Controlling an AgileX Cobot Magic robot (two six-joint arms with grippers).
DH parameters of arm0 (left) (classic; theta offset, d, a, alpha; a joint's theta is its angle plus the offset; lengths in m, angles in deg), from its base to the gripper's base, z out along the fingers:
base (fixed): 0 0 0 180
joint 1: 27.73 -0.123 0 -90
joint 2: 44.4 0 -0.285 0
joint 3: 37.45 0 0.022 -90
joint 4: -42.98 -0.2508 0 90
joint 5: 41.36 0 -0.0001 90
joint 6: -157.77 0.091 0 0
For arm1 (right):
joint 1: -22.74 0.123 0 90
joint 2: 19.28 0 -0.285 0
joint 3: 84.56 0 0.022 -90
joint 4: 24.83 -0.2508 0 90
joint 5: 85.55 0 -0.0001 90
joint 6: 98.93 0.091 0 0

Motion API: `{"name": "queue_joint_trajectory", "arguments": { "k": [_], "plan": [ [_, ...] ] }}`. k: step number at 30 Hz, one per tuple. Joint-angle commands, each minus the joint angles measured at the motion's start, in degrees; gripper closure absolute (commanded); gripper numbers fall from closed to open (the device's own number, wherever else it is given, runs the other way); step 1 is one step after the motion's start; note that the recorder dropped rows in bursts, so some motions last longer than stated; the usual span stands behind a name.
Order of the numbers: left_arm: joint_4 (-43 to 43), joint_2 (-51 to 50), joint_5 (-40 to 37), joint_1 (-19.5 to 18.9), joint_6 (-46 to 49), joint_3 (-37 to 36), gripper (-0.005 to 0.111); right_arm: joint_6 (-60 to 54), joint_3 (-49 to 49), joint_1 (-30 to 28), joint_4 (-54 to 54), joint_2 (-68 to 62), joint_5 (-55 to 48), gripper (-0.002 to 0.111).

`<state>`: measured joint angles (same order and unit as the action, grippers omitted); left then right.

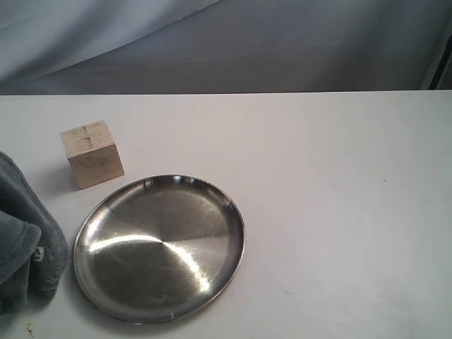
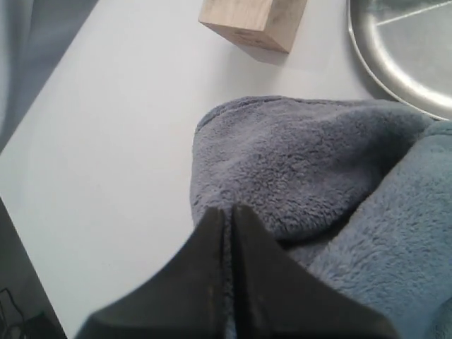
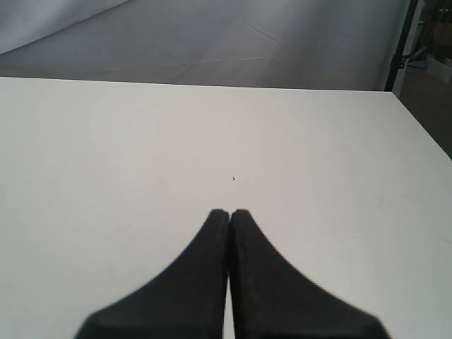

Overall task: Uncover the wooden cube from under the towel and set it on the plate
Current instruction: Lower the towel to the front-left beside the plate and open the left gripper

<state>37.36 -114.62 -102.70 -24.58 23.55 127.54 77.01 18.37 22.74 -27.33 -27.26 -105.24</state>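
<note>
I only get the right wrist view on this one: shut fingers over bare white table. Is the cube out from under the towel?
Observer: Yes. The exterior view shows the wooden cube standing uncovered on the table.
Reviewer: Is it on the plate?
Observer: No. The plate holds nothing, and the cube sits just beyond its rim.
Reviewer: Where is the towel?
Observer: The towel is bunched at the left edge of the exterior view, clear of the cube.
Reviewer: And the other arm?
Observer: The left wrist view shows the left gripper with its jaws together, tips at the towel. I cannot tell whether any fleece is pinched.
</note>
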Motion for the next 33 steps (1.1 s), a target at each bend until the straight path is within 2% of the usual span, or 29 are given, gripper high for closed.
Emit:
{"name": "queue_joint_trajectory", "arguments": {
  "k": [1,6,11,18,27,29,33],
  "plan": [
    [-0.16,-1.66,3.79,0.14,-0.71,-6.09,0.107,-0.16,-0.15,0.0,-0.04,0.19,0.49,0.108],
    [1.55,-6.75,13.9,0.14,-0.71,-15.25,0.107,-0.16,-0.15,0.0,-0.04,0.19,0.49,0.108],
    [2.93,-13.06,21.11,0.14,-0.94,-19.23,0.107,-0.16,-0.15,0.0,-0.04,0.19,0.49,0.108],
    [6.98,-25.8,25.54,0.14,-2.21,-20.2,0.107,-0.16,-0.15,0.0,-0.04,0.19,0.49,0.108],
    [7.11,-39.92,27.62,0.49,-1.98,-19.88,0.107,-0.16,-0.15,0.0,-0.04,0.19,0.49,0.108],
    [7.9,-41.63,28.86,1.49,-1.88,-19.88,0.107,-0.16,-0.15,0.0,-0.04,0.19,0.49,0.108],
    [11.7,-43.7,32.09,5.95,1.94,-19.88,0.107,-0.16,-0.15,0.0,-0.04,0.19,0.49,0.108]
  ]
}}
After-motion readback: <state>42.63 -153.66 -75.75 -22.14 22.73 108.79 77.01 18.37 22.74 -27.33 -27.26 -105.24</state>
